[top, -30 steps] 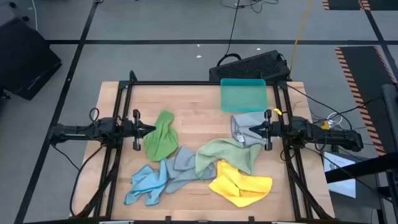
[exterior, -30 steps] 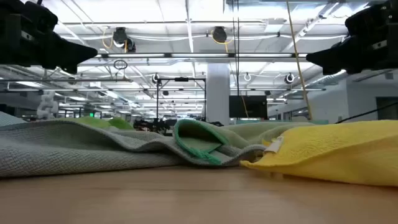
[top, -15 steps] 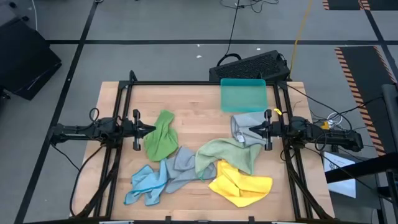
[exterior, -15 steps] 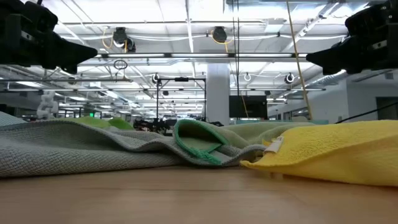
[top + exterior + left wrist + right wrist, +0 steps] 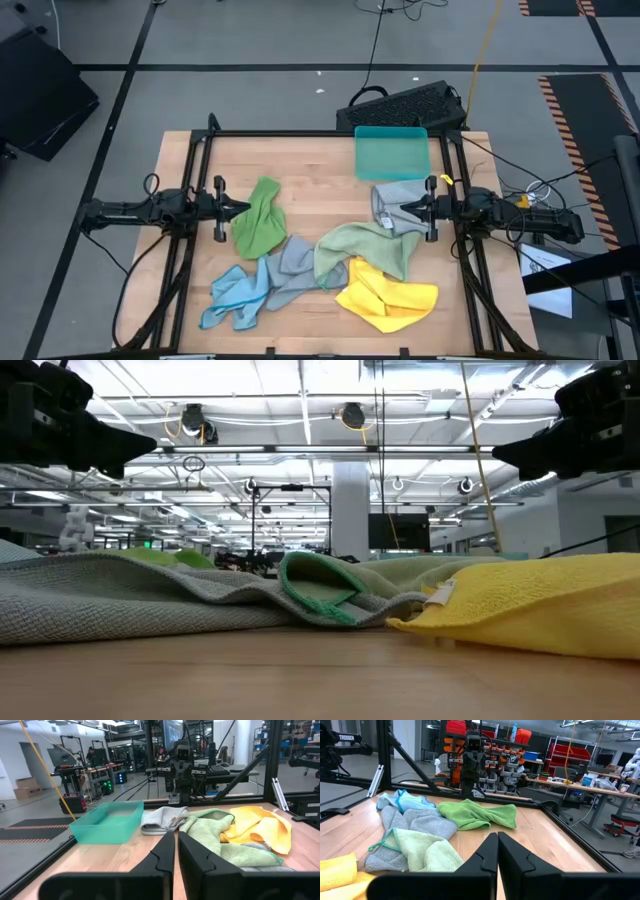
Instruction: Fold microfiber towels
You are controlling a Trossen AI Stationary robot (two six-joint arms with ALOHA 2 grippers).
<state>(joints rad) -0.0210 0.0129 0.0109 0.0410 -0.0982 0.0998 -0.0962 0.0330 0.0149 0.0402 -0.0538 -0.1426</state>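
Nothing is seen to have moved: left gripper [image 5: 243, 208] and right gripper [image 5: 405, 208] are kept clenched, empty, above the table [image 5: 310, 165]. Between them, bright green [image 5: 258, 221], pale green [image 5: 365, 248], grey [image 5: 396, 198], blue [image 5: 235, 293] and yellow [image 5: 388, 295] microfiber towels are left crumpled

Soft matt microfiber towels [image 5: 365, 250], smooth pale wood table [image 5: 310, 165], translucent glossy teal plastic tray [image 5: 391, 153]
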